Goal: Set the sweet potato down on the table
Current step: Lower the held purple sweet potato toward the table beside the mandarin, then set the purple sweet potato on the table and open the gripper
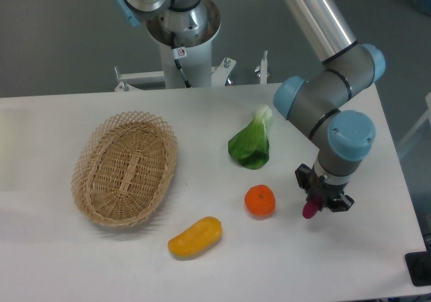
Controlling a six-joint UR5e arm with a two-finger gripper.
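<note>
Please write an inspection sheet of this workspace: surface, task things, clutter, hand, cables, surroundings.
Surface: white table, matte, no spills seen.
Task things: sweet potato, magenta, held in the hand near the table's right side; contact with the table cannot be told.
Clutter: empty wicker basket at left; bok choy; orange; yellow-orange fruit.
Hand: hand points down, shut on the sweet potato.
Cables: one cable on the robot base.
Surroundings: grey floor behind the table.

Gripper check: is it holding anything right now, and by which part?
The gripper holds the sweet potato by its upper end; the lower end pokes out below the fingers.
</note>
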